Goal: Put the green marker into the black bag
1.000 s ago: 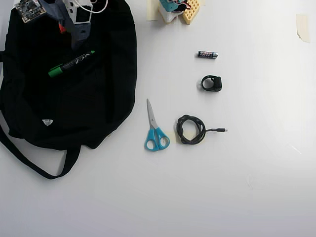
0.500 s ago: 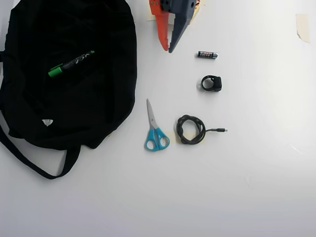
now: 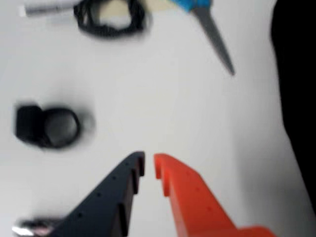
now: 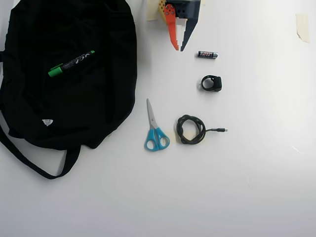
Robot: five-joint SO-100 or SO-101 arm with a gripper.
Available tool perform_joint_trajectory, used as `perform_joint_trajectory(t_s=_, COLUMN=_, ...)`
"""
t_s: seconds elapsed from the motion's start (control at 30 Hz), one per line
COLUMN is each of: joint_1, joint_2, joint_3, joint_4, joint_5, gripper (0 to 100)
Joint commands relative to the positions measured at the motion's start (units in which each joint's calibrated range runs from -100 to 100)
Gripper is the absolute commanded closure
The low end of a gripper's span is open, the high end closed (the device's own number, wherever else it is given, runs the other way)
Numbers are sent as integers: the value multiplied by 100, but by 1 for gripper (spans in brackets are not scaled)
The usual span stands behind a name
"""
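The green marker [image 4: 71, 63] lies slanted on top of the black bag [image 4: 98, 94] at the upper left of the overhead view, green cap toward the lower left. My gripper [image 4: 179, 49] hangs over bare table to the right of the bag, close to the battery. Its orange and dark fingers meet almost at the tips with nothing between them [image 3: 149, 161]. In the wrist view only the bag's edge [image 3: 296, 74] shows at the right, and the marker is out of view.
A small battery [image 4: 208, 55], a black ring-shaped piece [image 4: 212, 83], a coiled black cable [image 4: 191, 129] and blue-handled scissors [image 4: 155, 131] lie on the white table right of the bag. The bag's strap [image 4: 29, 160] trails at lower left.
The arm has left the bag and swung right over the table, leaving the marker lying on the bag. In the last half second the gripper shifted slightly right and its fingers drew together.
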Motion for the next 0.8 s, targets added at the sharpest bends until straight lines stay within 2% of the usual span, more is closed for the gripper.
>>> perform_joint_trajectory(t_s=0.0, joint_1=-41, joint_2=-548, joint_3=515, joint_4=189, joint_5=136, gripper=98)
perform_joint_trajectory(t_s=0.27, joint_1=-41, joint_2=-631, joint_3=965, joint_4=688, joint_5=131, gripper=98)
perform_joint_trajectory(t_s=0.77, joint_1=-41, joint_2=-639, joint_3=2294, joint_4=413, joint_5=89, gripper=98)
